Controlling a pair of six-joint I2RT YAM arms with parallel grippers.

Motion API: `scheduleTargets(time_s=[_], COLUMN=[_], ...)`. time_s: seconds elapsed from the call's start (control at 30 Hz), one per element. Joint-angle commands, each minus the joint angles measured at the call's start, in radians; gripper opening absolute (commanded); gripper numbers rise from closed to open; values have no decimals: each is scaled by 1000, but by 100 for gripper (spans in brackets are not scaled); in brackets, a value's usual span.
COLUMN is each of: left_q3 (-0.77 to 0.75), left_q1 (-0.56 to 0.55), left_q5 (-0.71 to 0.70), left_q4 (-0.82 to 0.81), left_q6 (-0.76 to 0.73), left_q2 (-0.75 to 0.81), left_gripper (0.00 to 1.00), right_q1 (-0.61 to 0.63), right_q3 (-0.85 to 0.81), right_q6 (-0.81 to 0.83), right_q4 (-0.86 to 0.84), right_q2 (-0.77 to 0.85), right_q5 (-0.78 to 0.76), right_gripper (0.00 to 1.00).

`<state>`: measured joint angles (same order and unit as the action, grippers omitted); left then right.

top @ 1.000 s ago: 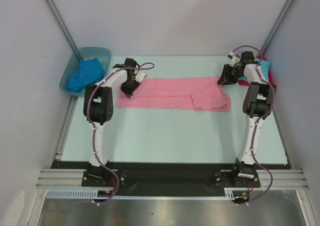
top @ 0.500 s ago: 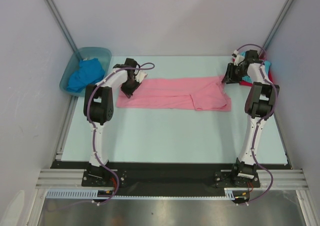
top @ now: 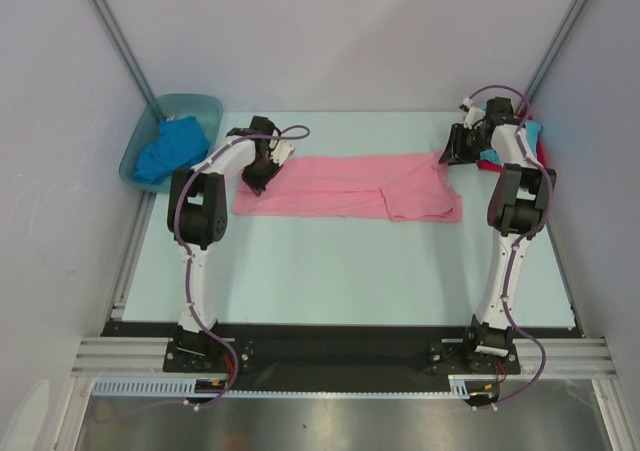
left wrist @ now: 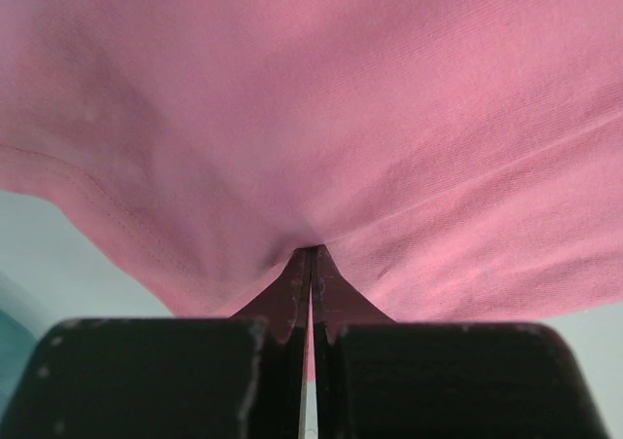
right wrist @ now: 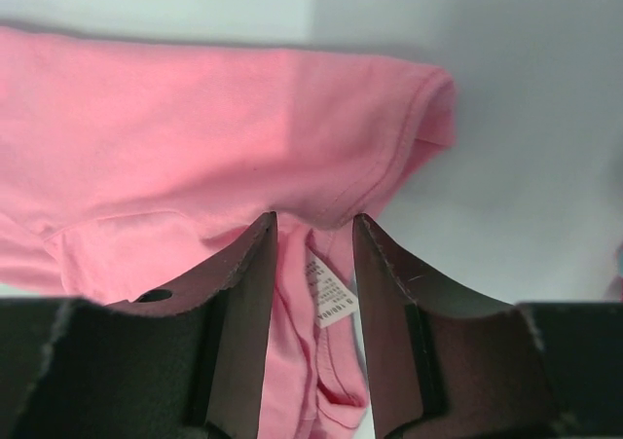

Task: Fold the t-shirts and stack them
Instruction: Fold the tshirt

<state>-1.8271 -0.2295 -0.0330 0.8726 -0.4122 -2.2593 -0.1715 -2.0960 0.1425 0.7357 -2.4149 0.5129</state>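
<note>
table (top: 350, 271): pale green | pink t-shirt (top: 340, 183): laid across far half | tub (top: 205, 106): far-left corner

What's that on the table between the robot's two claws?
The pink t-shirt, laid out as a long strip, spans the whole stretch from the left gripper to the right gripper. The top view shows it best.

a pink t-shirt (top: 345, 184) lies stretched sideways across the far part of the table (top: 350, 271), the left gripper (top: 258, 179) down on its left end and the right gripper (top: 450, 154) at its far right corner. a blue t-shirt (top: 168, 149) sits bunched in the tub (top: 190, 101) (far left corner).
</note>
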Motion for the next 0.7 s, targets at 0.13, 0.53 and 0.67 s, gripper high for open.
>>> scheduleTargets(time_s=[0.13,0.53,0.67], left_q3=[8,-9,-11], left_q1=[-10,-11,-11], left_q5=[12,16,15], left_q4=[-12,-11,-11], left_q6=[-11,-7,-7], left_q2=[-22,-34,-32], left_gripper=[0,0,0], right_q1=[30,36,43], right_q3=[-65,-55,-47], right_q6=[0,8,12], right_q4=[-7,-7,-4], right_q2=[8,20,28], right_q5=[32,22,19], right_gripper=[41,27,11])
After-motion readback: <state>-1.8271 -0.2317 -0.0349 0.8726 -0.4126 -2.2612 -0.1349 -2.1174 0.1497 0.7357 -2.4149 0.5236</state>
